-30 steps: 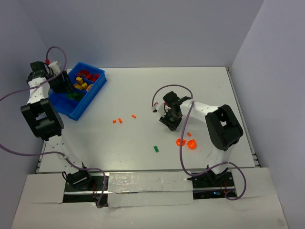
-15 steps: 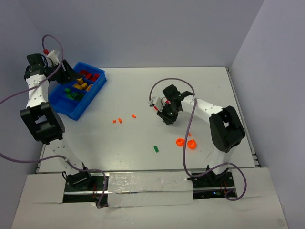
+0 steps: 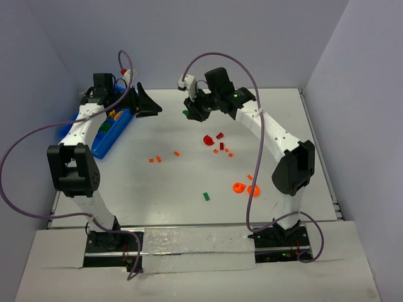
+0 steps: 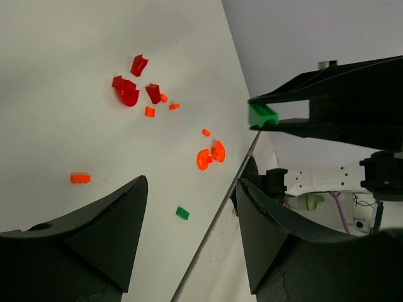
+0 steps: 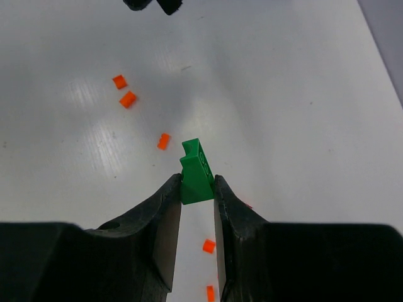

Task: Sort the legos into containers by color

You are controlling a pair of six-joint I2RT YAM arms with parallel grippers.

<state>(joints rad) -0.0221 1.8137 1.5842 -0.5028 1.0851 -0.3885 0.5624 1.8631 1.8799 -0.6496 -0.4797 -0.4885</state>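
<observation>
**Green brick held aloft, blue bin off to the left**

The right arm's (image 3: 271, 129) jaws are clamped on a small green sloped plastic brick (image 5: 196, 171) at its lower end, above the white surface (image 3: 189, 182), likely for transfer to the blue rectangular plastic bin (image 3: 102, 145) at far left. The left arm's (image 3: 82, 126) jaws stand wide apart and empty just beside that bin. Translucent red pieces (image 3: 208, 139), orange rounded pieces (image 3: 247, 187) and a flat green piece (image 3: 206, 196) lie unsorted. No writing is legible.

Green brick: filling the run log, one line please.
right hand: shut on green brick | left hand: open, empty | bin: far left
</observation>
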